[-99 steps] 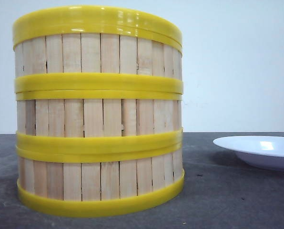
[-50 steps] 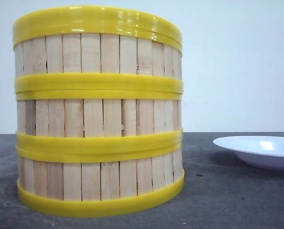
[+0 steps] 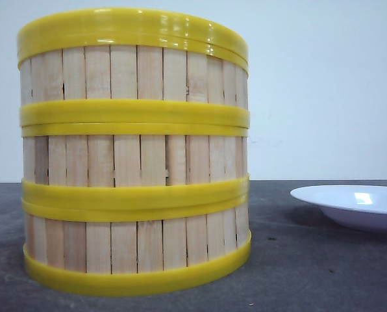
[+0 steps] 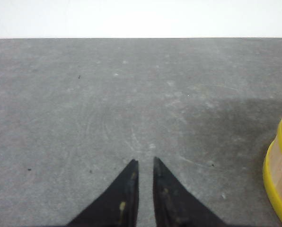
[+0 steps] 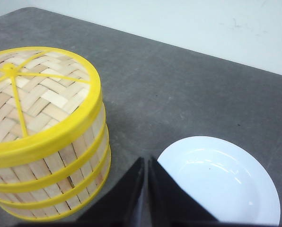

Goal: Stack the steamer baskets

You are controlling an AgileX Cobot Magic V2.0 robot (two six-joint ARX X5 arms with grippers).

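One white plate [image 3: 359,207] near stacked steamer baskets [image 3: 135,162].

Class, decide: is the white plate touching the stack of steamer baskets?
Apart. The front view shows bare grey table between the stack of steamer baskets and the white plate; the right wrist view shows the same gap.

Three steamer baskets [image 3: 135,156] stacked upright in one column on the grey table, pale vertical slats between thick yellow rims, topped by woven lid.
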